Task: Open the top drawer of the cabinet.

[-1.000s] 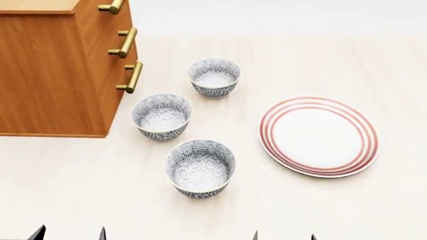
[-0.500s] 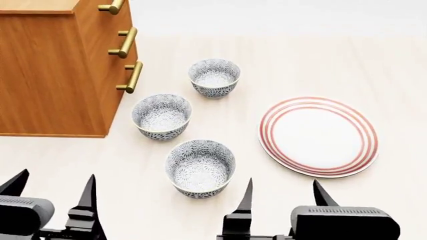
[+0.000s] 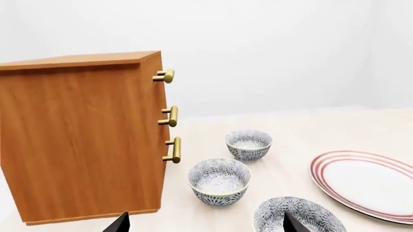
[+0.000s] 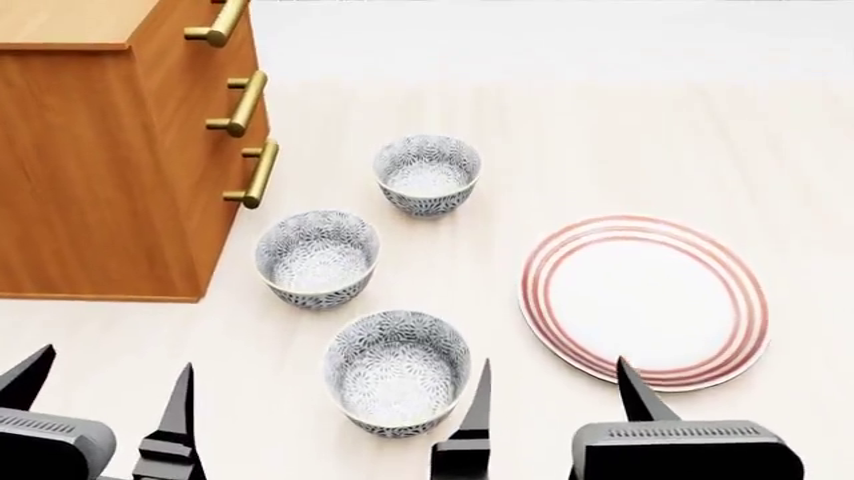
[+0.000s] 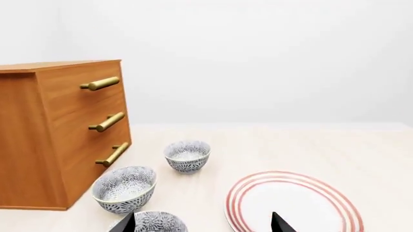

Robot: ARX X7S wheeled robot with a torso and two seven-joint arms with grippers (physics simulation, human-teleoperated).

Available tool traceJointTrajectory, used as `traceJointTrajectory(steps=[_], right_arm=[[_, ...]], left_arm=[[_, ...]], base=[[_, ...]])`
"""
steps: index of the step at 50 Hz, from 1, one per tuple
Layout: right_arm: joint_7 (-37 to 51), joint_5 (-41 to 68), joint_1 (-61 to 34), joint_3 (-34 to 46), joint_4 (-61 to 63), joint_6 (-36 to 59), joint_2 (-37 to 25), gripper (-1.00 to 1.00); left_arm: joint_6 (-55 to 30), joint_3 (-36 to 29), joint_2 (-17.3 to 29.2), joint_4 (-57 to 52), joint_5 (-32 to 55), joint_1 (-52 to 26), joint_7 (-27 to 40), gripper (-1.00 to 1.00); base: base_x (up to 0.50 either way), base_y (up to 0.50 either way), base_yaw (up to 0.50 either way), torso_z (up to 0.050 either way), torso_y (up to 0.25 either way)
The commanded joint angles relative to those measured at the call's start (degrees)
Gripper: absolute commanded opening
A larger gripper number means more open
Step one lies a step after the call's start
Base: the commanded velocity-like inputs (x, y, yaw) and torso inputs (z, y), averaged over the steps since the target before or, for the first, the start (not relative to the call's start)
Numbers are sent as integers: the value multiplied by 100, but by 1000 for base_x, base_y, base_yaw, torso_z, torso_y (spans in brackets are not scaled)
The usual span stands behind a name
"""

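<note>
Both claws, the left gripper [image 4: 100, 400] and right gripper [image 4: 550, 395], gape wide and empty at six o'clock. The top drawer [image 4: 200, 25] sits shut (brass handle untouched) on the cabinet [image 4: 94, 160] at eleven o'clock. Reaching low risks catching the nearest bowl [image 4: 396, 370].

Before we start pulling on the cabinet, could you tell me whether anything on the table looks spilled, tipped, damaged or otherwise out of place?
Nothing stands out. The cabinet stands upright with all three drawers shut, top drawer included. The three patterned bowls sit upright and look empty, and the striped plate lies flat. Both pincers, left and right, are open and touch nothing.
</note>
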State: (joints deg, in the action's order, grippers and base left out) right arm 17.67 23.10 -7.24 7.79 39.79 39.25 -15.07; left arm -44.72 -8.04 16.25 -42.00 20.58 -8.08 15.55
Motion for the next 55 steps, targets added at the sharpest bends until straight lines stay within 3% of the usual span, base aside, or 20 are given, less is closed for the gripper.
traceJointTrajectory(steps=[1, 36, 55], right_arm=[[-16, 21, 49, 37, 18, -71, -44, 100], [21, 55, 67, 110, -19, -200, -130, 100], [42, 46, 106, 175, 9, -287, -183, 100]], left_arm=[[34, -50, 31, 39, -35, -11, 44, 100], [160, -117, 112, 131, 13, 32, 84, 100], [224, -122, 167, 147, 54, 78, 108, 100]], base=[[324, 0, 0, 0, 0], [337, 0, 0, 0, 0], [493, -44, 0, 0, 1]])
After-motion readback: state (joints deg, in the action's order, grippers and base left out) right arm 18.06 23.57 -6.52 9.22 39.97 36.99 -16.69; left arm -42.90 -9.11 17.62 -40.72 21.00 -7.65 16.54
